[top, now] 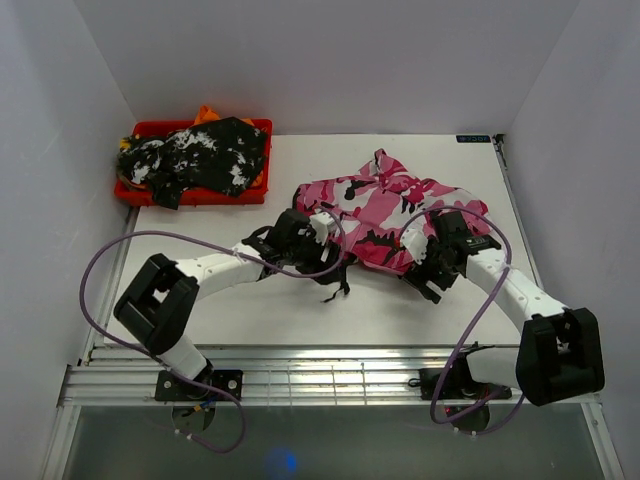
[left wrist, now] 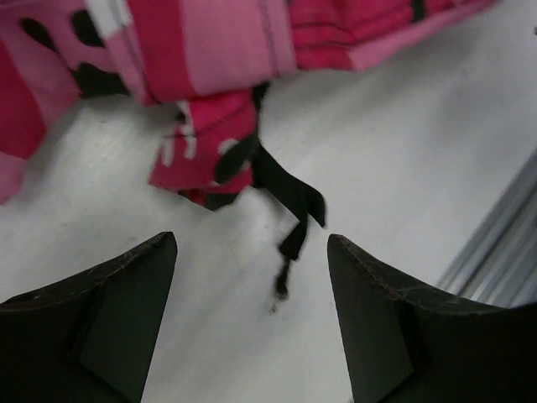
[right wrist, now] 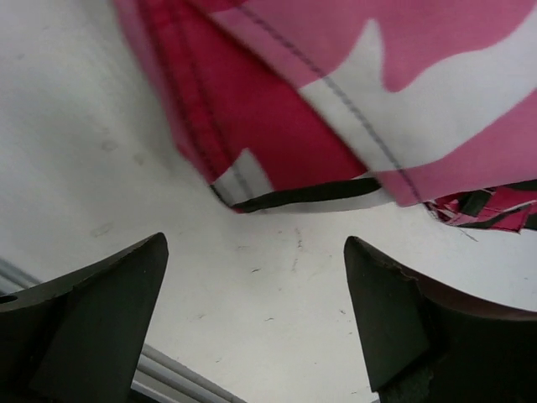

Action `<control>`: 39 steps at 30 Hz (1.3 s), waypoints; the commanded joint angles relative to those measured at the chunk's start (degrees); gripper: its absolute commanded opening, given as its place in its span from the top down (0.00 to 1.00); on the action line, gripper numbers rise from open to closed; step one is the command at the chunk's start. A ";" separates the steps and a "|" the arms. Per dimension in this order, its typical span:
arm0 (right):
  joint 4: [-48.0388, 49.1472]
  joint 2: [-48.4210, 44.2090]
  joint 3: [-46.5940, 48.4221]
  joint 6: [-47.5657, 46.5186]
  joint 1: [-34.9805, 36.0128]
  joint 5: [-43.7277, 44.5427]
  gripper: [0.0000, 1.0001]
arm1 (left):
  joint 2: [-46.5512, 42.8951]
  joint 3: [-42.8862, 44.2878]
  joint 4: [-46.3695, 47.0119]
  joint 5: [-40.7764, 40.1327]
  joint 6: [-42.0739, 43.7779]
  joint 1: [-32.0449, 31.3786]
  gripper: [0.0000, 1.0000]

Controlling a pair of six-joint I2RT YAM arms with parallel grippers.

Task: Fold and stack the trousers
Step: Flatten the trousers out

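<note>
The hot-pink, white and black camouflage trousers (top: 385,205) lie bunched on the white table at centre right. My left gripper (top: 312,240) is open and empty at their near left edge; the left wrist view shows the pink cloth (left wrist: 201,75) and a loose black strap (left wrist: 289,197) just ahead of the fingers. My right gripper (top: 425,262) is open and empty at the near right edge; the right wrist view shows the trousers' hem (right wrist: 336,126) ahead of it. A black-and-white mottled garment (top: 200,158) lies in a red tray at the back left.
The red tray (top: 135,192) stands at the back left corner with something orange (top: 206,113) behind the garment. The table's metal rail (top: 330,375) runs along the near edge. White walls close in the left, right and back.
</note>
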 commanded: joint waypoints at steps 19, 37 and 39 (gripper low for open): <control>15.53 5.40 4.07 11.13 0.57 7.21 0.83 | 6.74 7.82 6.97 -7.83 0.11 -0.16 0.96; 2.79 -6.12 8.55 -17.08 -14.34 7.58 0.92 | -26.74 5.45 -26.60 -15.99 35.33 12.82 1.00; 1.29 -6.38 7.76 -22.17 -18.48 6.78 0.92 | -30.86 4.31 -29.75 -16.62 39.38 16.17 1.00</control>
